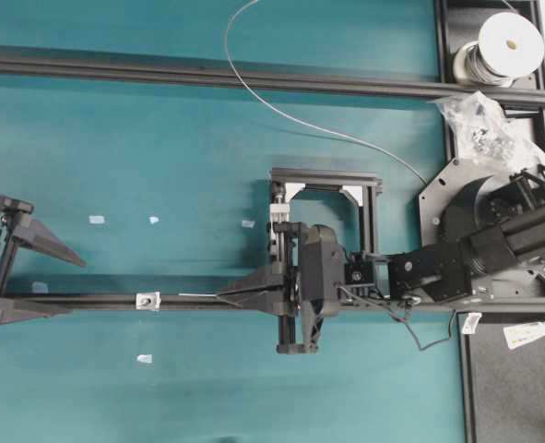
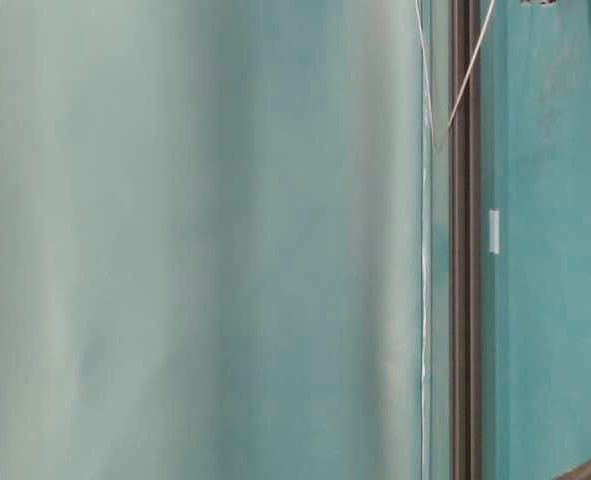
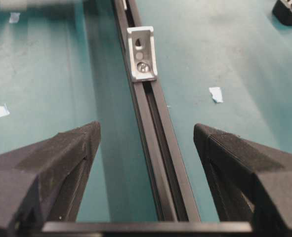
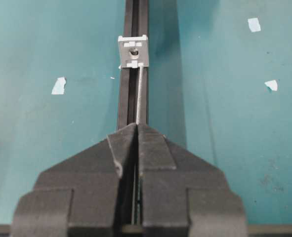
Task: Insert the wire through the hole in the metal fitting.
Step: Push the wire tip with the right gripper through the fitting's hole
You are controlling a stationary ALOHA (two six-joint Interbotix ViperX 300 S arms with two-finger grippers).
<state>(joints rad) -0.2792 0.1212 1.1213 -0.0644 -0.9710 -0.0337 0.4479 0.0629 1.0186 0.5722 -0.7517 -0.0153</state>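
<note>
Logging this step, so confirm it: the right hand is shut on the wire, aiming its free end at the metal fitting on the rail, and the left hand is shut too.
Wrong on the left hand: the left wrist view shows it open, straddling the rail. The right hand is shut on the wire, aimed at the metal fitting.

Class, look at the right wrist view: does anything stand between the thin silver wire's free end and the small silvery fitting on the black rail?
Nothing visible does. The wire runs straight from the shut right gripper along the rail toward the fitting.

Teal table [image 1: 161, 369], black rail [image 1: 88, 301], silver fitting [image 4: 133, 51], seemingly grey wire [image 4: 140, 94]
</note>
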